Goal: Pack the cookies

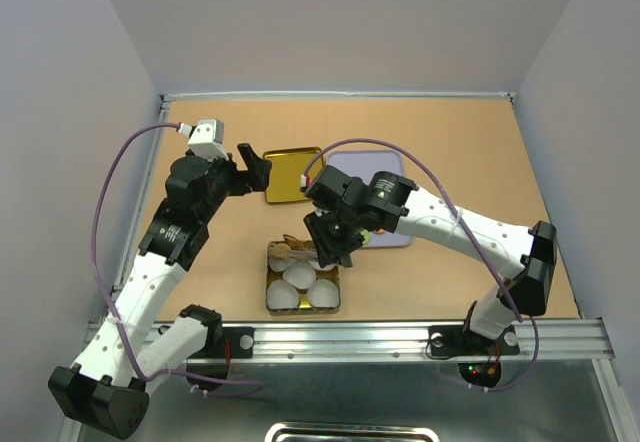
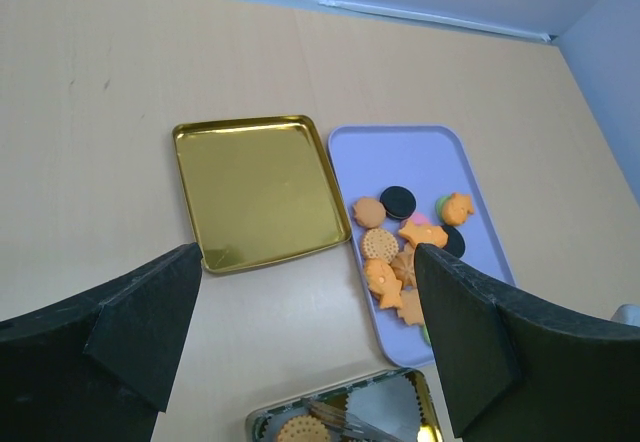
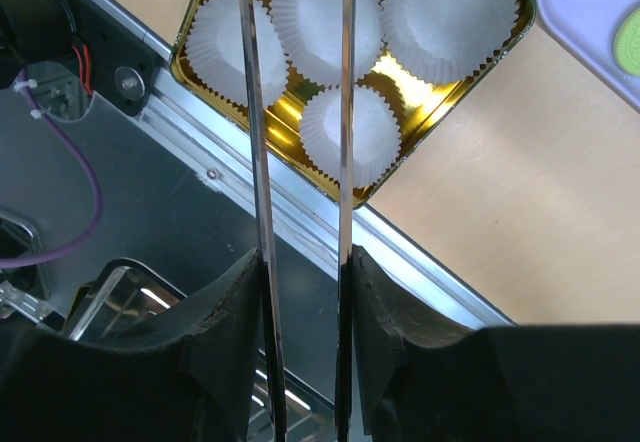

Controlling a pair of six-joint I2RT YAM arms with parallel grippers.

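The cookies, mostly orange with two black ones, lie heaped on a lilac tray. One round orange cookie sits in the gold tin, which holds several white paper cups. My right gripper hovers over the tin, shut on metal tongs whose two blades run out over the cups. The tong tips reach into the tin's far end. My left gripper hangs open and holds nothing, above the table left of the tray.
A shallow gold lid lies flat just left of the lilac tray. The tin stands close to the aluminium rail at the table's near edge. Grey walls close in the table on three sides.
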